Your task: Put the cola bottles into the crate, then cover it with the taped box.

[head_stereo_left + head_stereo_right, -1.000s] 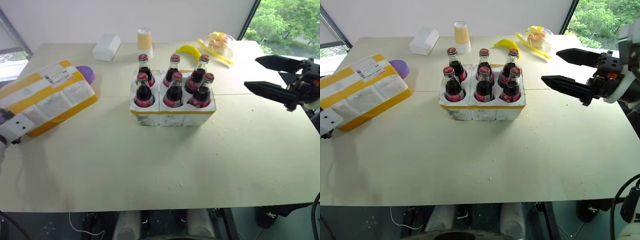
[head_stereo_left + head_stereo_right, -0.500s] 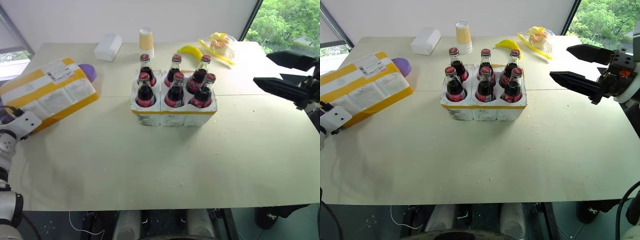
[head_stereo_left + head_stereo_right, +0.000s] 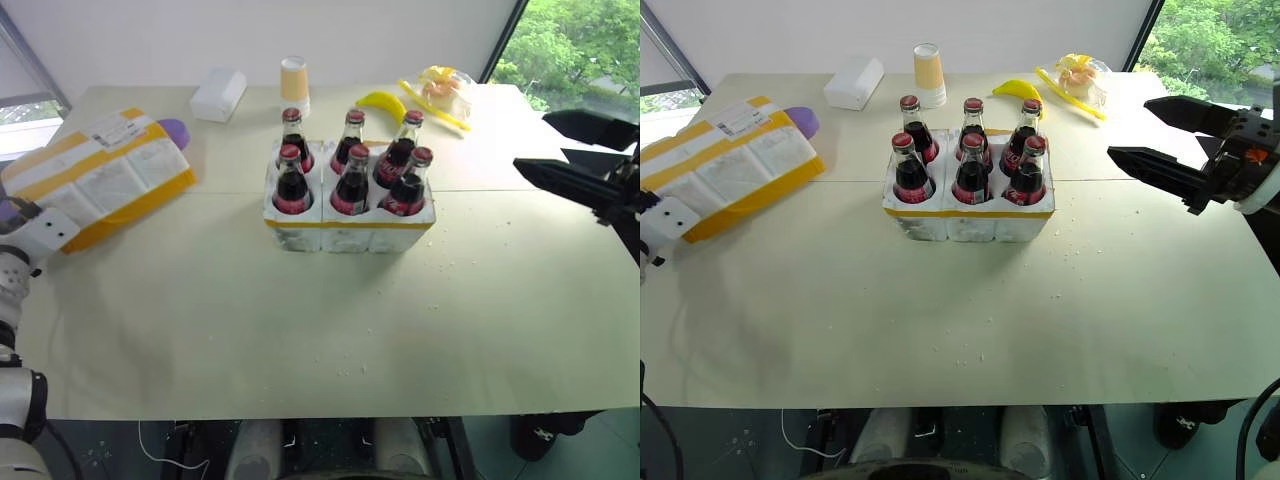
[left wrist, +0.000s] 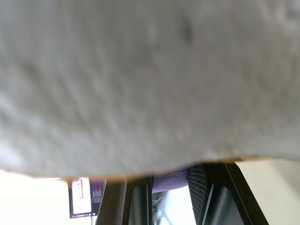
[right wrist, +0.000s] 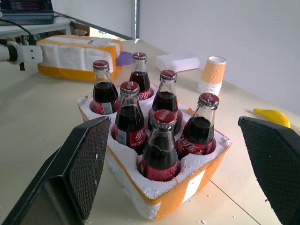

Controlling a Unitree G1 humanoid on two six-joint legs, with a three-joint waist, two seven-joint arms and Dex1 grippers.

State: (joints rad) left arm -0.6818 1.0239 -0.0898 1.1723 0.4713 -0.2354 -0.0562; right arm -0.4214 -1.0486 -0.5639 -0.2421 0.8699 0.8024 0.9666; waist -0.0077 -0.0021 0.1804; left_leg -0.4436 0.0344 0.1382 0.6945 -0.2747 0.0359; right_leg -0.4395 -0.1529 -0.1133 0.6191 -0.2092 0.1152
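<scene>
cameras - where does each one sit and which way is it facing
Left eye and right eye views: on the head, looking down over the table at the crate of cola bottles; both arms show.
Left wrist view: against the taped box; its fingers show.
Right wrist view: faces the crate; its spread fingers show.
Shared: crate, bottles and taped box.

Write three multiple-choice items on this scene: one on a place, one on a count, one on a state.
1. Where is the banana?
A. behind the crate
B. on the taped box
C. inside the paper cup

2. How many cola bottles stand in the crate?
A. four
B. five
C. six

3. How is the right gripper?
A. open
B. shut on a bottle
C. shut on the cup

Answers: 1 A, it lies on the table past the crate. 2 C, two rows of three. 3 A, its fingers stand wide apart, holding nothing.
</scene>
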